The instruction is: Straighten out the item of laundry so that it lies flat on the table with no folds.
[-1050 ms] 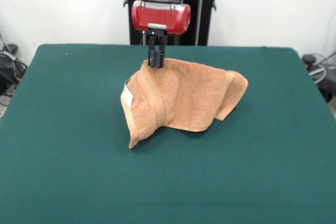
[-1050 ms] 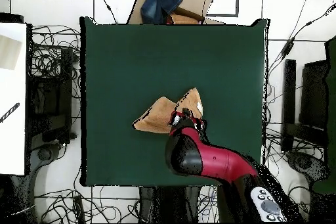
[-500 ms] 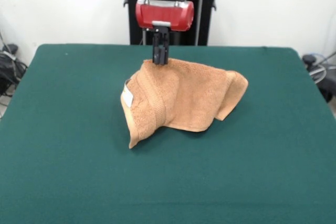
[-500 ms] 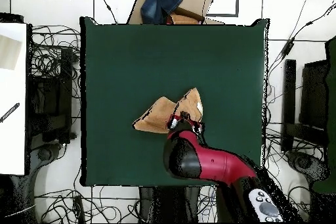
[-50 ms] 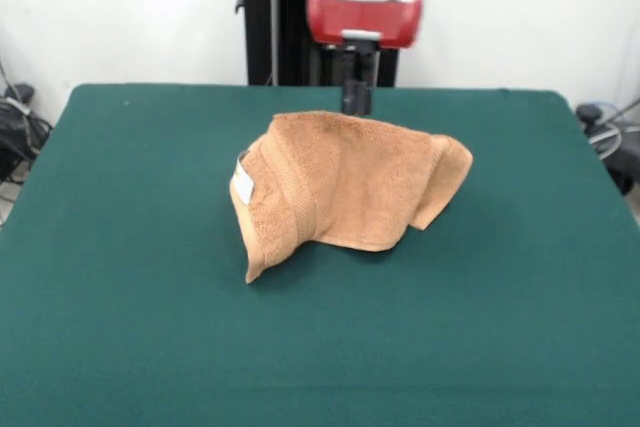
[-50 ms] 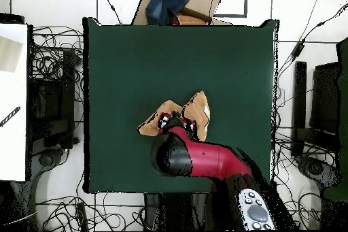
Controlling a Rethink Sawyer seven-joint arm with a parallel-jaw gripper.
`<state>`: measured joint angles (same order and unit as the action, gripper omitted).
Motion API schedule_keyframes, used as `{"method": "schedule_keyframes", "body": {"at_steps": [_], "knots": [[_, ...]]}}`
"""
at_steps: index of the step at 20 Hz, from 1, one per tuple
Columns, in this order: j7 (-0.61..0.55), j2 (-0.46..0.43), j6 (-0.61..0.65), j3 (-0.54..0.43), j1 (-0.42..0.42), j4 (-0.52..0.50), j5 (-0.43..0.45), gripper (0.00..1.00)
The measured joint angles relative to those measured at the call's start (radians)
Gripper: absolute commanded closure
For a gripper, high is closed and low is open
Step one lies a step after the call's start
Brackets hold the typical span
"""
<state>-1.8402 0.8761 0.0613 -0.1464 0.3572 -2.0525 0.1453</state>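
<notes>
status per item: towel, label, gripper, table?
towel: crumpled and folded over, not flat
white label: showing on the towel's edge in the front view
gripper: above the towel's far edge, holding nothing; open or shut unclear
table: bears the towel

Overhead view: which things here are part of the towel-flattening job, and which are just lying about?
Part of the job:
- towel, crumpled and folded
- green table
- gripper, above the towel's far edge

Just lying about:
- cardboard box with blue cloth, beyond the table
- cables on the floor
- white board at the side
</notes>
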Motion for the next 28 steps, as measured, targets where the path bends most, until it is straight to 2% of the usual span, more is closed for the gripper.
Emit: {"method": "schedule_keyframes", "body": {"at_steps": [5,11,13,14,19,28], "knots": [[0.0,0.001,0.014,-0.001,-0.051,0.057,-0.025,1.0],[0.0,-0.033,-0.052,-0.016,-0.042,0.123,-0.025,1.0],[0.0,-0.056,-0.103,-0.028,-0.025,0.137,-0.024,1.0],[0.0,-0.083,-0.167,-0.039,-0.004,0.143,-0.014,1.0],[0.0,-0.127,-0.277,-0.046,0.044,0.137,0.026,1.0],[0.0,-0.15,-0.304,-0.068,0.142,0.086,0.103,1.0]]}}
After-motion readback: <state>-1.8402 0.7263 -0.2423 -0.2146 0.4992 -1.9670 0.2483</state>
